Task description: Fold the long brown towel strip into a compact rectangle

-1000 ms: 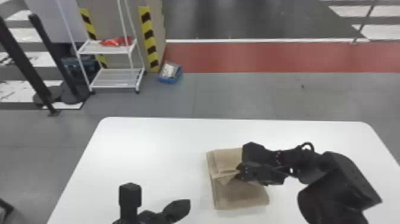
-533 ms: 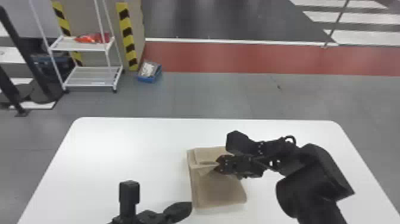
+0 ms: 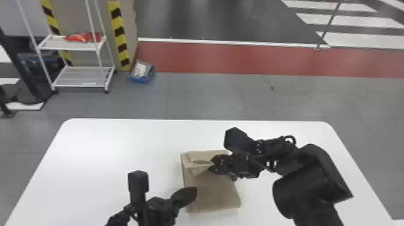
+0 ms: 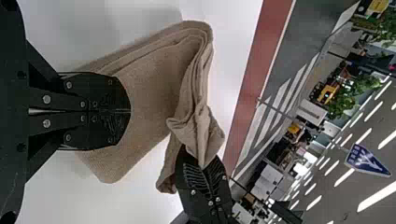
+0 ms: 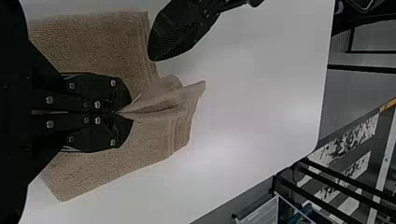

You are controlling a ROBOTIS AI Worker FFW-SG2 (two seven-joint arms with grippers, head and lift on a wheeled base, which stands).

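Observation:
The brown towel [image 3: 215,192] lies folded in layers on the white table, its far part pinched up. My right gripper [image 3: 212,164] is closed on that raised part, over the towel's far half. In the right wrist view, the right gripper [image 5: 122,112] has a gathered pleat of the towel [image 5: 93,46] between its tips. My left gripper [image 3: 192,195] is at the towel's near left edge. In the left wrist view, the left gripper [image 4: 130,111] is shut with its fingers together, in front of the layered towel [image 4: 154,79], holding nothing that I can see.
The white table [image 3: 120,144] extends around the towel on all sides. Beyond it on the floor stand a white shelf rack [image 3: 81,76] at the far left and a blue box [image 3: 142,72] beside a striped post.
The head view has swung to the right, so the table and towel appear farther left than a second ago. The right gripper keeps its hold on the towel; the left gripper appears closer to the towel's edge.

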